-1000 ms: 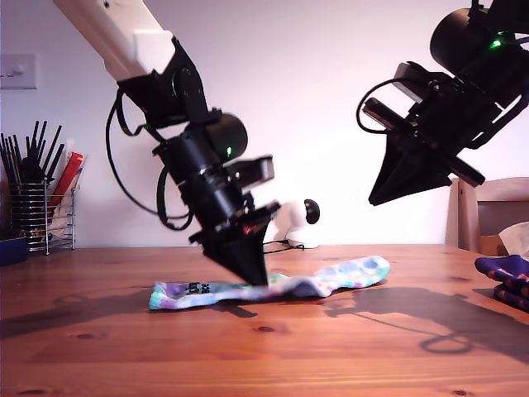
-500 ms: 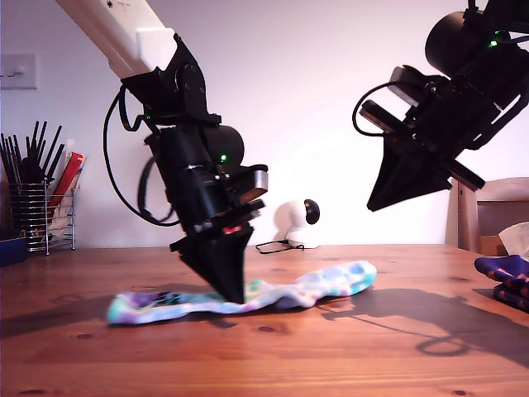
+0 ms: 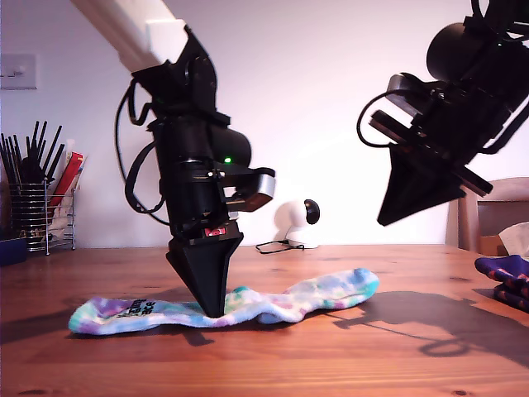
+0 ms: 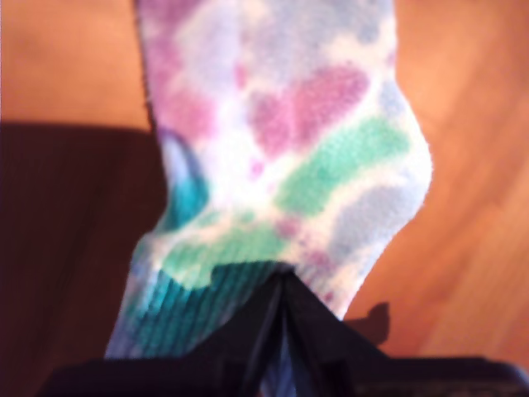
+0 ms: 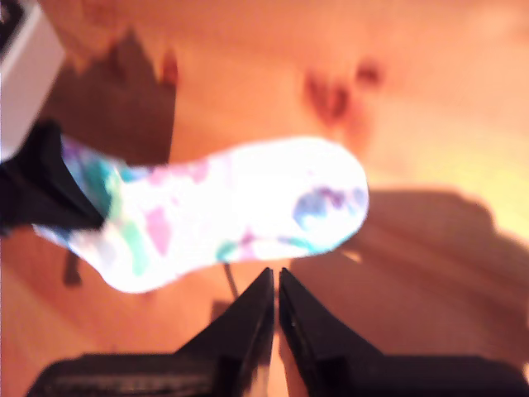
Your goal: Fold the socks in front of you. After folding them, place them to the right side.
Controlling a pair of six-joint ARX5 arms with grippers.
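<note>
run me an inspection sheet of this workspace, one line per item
surface: brown wooden table, shadows of the arms across it.
job's things: pastel tie-dye sock lies stretched out flat, unfolded; dark navy sock with red-orange pattern sits at the exterior view's right edge.
clutter: wire utensil holder with dark utensils at the exterior view's left; small white round device at the back.
grippers: my first gripper is down on the tie-dye sock near its middle, jaws together on the fabric; my second gripper hangs above the table, shut, holding nothing.
cables: black loops on both arms; thin lead from the white device.
surroundings: white wall, wall switch plate, wooden chair back.
</note>
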